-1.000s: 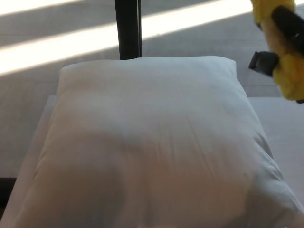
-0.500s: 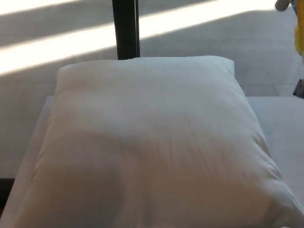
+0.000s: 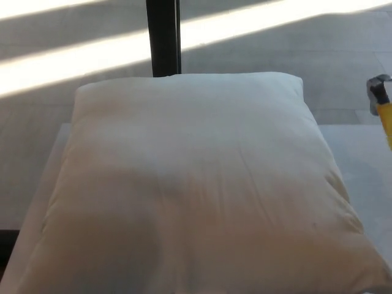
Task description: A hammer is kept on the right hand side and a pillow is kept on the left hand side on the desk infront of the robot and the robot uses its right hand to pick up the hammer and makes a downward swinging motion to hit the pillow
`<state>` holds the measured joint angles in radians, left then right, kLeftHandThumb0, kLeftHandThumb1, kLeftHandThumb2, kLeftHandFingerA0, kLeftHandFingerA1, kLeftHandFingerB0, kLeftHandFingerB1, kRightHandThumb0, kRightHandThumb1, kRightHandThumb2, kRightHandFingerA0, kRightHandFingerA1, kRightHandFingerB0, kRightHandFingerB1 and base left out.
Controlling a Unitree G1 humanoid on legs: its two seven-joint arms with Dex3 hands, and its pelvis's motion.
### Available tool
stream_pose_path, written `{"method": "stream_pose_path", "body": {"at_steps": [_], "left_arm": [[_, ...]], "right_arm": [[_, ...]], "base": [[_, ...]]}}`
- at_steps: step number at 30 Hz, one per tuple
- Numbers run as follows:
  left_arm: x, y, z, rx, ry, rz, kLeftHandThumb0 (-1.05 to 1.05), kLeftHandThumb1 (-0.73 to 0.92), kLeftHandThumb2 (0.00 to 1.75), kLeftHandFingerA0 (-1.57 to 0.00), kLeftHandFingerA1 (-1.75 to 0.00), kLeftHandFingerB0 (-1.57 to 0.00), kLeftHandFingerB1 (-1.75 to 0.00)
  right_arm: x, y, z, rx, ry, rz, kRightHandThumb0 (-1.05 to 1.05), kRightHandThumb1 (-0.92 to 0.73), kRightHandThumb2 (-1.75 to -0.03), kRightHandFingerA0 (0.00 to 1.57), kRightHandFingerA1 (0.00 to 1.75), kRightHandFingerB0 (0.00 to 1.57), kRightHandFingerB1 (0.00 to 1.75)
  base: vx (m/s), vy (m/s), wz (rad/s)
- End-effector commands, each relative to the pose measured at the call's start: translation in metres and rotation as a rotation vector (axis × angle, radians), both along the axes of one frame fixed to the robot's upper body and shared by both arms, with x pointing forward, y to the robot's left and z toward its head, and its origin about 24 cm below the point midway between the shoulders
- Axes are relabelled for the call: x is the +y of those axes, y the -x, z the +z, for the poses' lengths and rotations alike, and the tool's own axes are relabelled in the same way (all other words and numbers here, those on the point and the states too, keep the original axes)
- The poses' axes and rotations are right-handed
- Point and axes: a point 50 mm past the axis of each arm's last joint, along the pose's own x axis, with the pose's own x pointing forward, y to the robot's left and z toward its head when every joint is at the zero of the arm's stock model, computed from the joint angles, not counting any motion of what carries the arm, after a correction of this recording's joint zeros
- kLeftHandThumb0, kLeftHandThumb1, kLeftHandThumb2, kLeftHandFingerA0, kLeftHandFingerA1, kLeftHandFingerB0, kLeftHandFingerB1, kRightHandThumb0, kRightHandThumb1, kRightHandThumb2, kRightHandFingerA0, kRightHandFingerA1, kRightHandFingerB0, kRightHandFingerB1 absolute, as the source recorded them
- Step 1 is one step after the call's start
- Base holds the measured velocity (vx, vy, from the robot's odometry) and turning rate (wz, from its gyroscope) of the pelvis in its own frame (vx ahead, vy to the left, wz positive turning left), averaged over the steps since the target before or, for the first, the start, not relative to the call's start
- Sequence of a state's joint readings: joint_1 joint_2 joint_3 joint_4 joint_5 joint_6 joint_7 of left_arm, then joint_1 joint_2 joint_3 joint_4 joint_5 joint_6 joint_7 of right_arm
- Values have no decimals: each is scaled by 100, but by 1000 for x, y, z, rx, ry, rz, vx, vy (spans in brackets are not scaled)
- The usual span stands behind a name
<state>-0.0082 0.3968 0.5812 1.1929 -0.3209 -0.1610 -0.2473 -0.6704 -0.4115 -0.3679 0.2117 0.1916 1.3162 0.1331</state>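
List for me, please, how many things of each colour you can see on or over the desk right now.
White: 2, the pillow and the desk under it.
Yellow and grey: 1, the hammer, only partly in view at the right edge.
Black: 1, the post behind the pillow.
Total: 4.

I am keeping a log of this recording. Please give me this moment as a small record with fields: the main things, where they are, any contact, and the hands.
pillow: white, lies flat on the desk, fills most of the view
hammer: grey head and yellow handle, only partly seen at the right edge
contact: hammer is apart from the pillow
hands: none visible
background: floor with sunlight stripes, dark post behind the pillow
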Motion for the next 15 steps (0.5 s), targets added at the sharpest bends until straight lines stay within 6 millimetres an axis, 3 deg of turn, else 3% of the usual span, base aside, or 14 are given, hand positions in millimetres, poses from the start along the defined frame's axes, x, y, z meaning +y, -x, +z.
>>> {"method": "stream_pose_path", "body": {"at_steps": [1, 2, 8, 10, 11, 13, 14, 15], "left_arm": [[14, 6, 11, -19, -36, 9, -54, 65, 60, -64, -46, -58, -44], [14, 6, 11, -19, -38, 11, -56, 63, 59, -67, -47, -62, -45], [15, 4, 13, -27, -49, 20, -56, 63, 59, -68, -47, -62, -45], [16, 5, 13, -23, -47, 23, -55, 63, 59, -66, -47, -61, -45], [16, 4, 13, -25, -48, 17, -56, 64, 59, -66, -47, -62, -45], [15, 4, 14, -24, -54, 9, -56, 64, 59, -66, -47, -62, -45], [16, 4, 14, -21, -55, 8, -56, 63, 59, -66, -47, -61, -45], [16, 4, 13, -17, -53, 16, -56, 62, 59, -69, -47, -64, -46]], "right_arm": [[-54, 3, 26, -261, 1088, 27, -13, -62, -91, 90, 166, 80, 128], [-58, 4, 24, -255, 1104, 22, -10, -69, -79, 83, 166, 76, 127], [-70, 8, 15, -210, 1243, 8, -18, -65, -82, 92, 172, 78, 143], [-71, 10, 5, -165, 1346, 52, -24, -63, -86, 94, 165, 84, 129], [-70, 12, -2, -146, 1399, 83, -28, -66, -76, 95, 158, 85, 99], [-69, 13, -9, -138, 1441, 114, -28, -66, -76, 95, 158, 85, 99], [-67, 15, -14, -149, 1441, 135, -32, -55, -103, 118, 129, 87, 103], [-63, 18, -27, -148, 1449, 177, -29, -66, -81, 99, 160, 87, 117]], "base": [[0, 0, 0], [0, 0, 0], [0, 0, 0], [0, 0, 0], [0, 0, 0], [0, 0, 0], [0, 0, 0], [0, 0, 0]]}}
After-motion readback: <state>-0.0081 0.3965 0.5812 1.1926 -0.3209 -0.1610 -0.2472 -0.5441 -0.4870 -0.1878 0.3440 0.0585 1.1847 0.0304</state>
